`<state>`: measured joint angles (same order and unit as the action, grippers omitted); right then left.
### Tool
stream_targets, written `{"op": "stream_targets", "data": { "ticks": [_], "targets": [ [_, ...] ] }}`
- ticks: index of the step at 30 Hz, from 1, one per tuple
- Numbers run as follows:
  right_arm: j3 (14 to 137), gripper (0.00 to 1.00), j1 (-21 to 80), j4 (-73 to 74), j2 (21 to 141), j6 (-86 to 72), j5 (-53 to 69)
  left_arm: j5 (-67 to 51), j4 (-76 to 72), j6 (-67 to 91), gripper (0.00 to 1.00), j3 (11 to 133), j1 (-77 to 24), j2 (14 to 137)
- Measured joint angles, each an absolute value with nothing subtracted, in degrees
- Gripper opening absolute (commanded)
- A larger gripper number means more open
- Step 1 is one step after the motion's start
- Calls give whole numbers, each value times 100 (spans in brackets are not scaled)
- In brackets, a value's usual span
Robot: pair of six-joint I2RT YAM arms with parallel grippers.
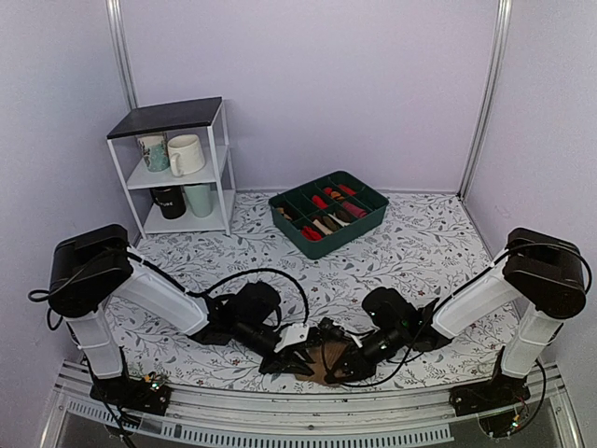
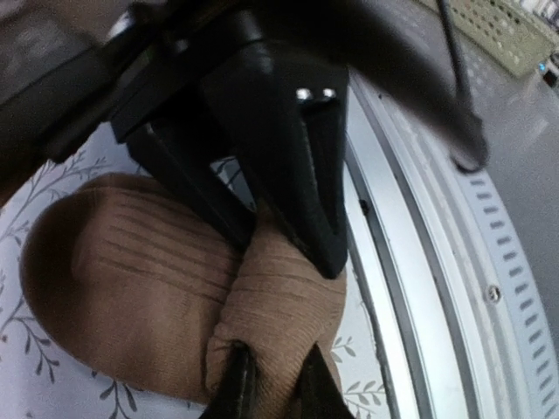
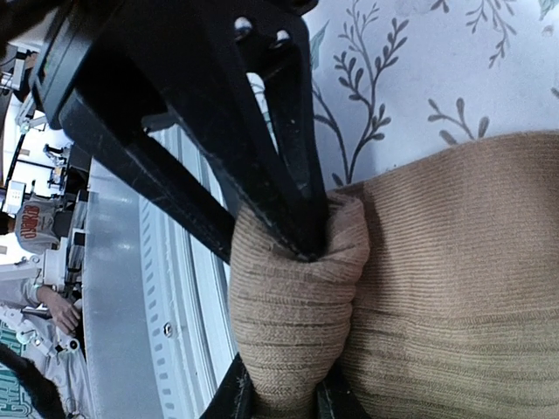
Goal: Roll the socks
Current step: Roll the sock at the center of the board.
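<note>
Just beside the metal rail (image 1: 298,417), on its table side, the socks (image 2: 131,288) lay as a soft tan bundle. My left end effector (image 2: 288,249) and right end effector (image 3: 301,244) were both clamped on one raised fold, from opposite ends. I judged the knit light, limp and stretchy, so a deep pinch through all layers of this fold should hold best.

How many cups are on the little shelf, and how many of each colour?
Cream ceramic mug: 1
Black ceramic mug: 1
Pale green ceramic mug: 1
White mug with a bluish pattern: 1
Total: 4 mugs on the white-framed shelf with a dark top
</note>
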<state>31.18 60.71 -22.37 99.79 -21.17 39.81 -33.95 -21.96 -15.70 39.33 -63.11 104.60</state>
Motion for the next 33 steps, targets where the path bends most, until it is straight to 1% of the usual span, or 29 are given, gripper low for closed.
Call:
{"op": "stream_targets", "data": {
  "ticks": [1, 6, 8, 11, 13, 17, 23, 25, 28, 30, 33],
  "targets": [
    [3118, 16, 6066, -2224, 9979, -2112, 4016, -3426, -2171, -1544, 0, 3962, -6311, 10475],
    [3122, 17, 6042, -2169, 9979, -2093, 4141, -3559, -1999, -1476, 0, 4097, -6309, 10532],
    [3133, 23, 6040, -2119, 9961, -2093, 4154, -3597, -1791, -1435, 0, 4215, -6309, 10551],
    [3142, 37, 6053, -1938, 9817, -2102, 4034, -3625, -1479, -1282, 0, 4386, -6309, 10573],
    [3122, 41, 6097, -1730, 9570, -2143, 3717, -3647, -1317, -1133, 0, 4488, -6307, 10600],
    [2792, 46, 6167, -1317, 8656, -2075, 2567, -3833, -943, -757, 0, 4816, -6265, 10785],
    [2086, 50, 6211, -1511, 6895, -1568, 1146, -4370, -454, -329, 0, 5229, -6088, 11113],
    [1918, 51, 6405, -1636, 6705, -1435, 858, -4565, -327, -231, 0, 5339, -6023, 11218],
    [1710, 53, 7024, -1776, 6665, -1175, 307, -4762, -158, -130, 0, 5478, -5959, 11330],
    [1680, 54, 7498, -1820, 6705, -1011, -78, -4849, -32, -78, 0, 5570, -5933, 11389],
    [1758, 54, 7944, -1887, 6919, -867, -489, -4928, 141, -51, 0, 5684, -5911, 11450]
  ]
}}
